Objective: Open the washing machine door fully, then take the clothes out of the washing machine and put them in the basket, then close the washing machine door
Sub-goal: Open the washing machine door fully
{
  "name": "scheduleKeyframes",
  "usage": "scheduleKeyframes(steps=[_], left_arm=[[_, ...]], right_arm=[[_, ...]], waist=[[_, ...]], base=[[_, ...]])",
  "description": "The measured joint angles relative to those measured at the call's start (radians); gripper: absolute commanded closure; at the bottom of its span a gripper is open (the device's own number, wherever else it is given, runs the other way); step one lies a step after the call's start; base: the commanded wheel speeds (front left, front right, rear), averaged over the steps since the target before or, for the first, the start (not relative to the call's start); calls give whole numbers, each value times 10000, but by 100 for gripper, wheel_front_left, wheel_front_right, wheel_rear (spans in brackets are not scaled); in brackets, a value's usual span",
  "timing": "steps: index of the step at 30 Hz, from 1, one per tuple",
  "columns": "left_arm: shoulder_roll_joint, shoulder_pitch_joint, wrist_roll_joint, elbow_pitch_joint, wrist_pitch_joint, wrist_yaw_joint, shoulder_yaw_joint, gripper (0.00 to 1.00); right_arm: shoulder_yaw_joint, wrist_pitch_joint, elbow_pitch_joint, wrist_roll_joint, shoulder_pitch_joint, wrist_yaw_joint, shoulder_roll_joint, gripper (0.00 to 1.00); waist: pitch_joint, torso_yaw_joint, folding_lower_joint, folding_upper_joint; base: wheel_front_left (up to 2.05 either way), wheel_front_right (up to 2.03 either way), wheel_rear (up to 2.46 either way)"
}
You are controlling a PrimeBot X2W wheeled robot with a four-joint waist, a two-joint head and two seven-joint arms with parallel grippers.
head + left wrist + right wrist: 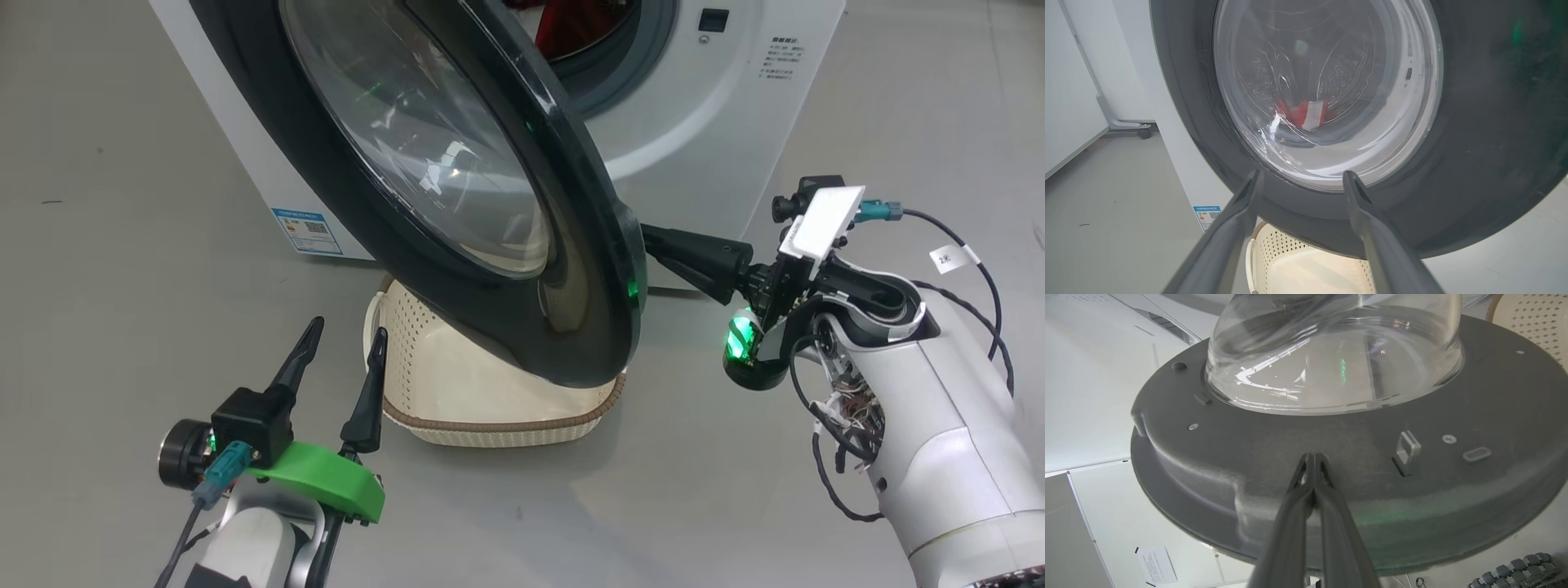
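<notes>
Door-opening is the step in hand. At left the left gripper [347,328] hangs, fingers apart, beside the basket [490,426]. The door [596,245] stands half open over the basket, blocking it. The right gripper [1312,457], fingers together, seems to press the door's inner face and should next push it wider. The clothes [571,24] lie in the washing machine [718,122].

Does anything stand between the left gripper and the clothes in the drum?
Yes: the half-open washing machine door stands between the left gripper and the clothes, its lower rim overhanging the basket.
</notes>
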Motion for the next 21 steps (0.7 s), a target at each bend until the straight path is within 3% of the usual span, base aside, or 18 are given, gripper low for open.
scheduleKeyframes(steps=[21], left_arm=[[-27, 351, 0, 10, 17, 176, -132, 0]], right_arm=[[625, 263, -702, 192, 1132, 12, 205, 100]], waist=[[-635, 898, 0, 0]], base=[[0, 0, 0]])
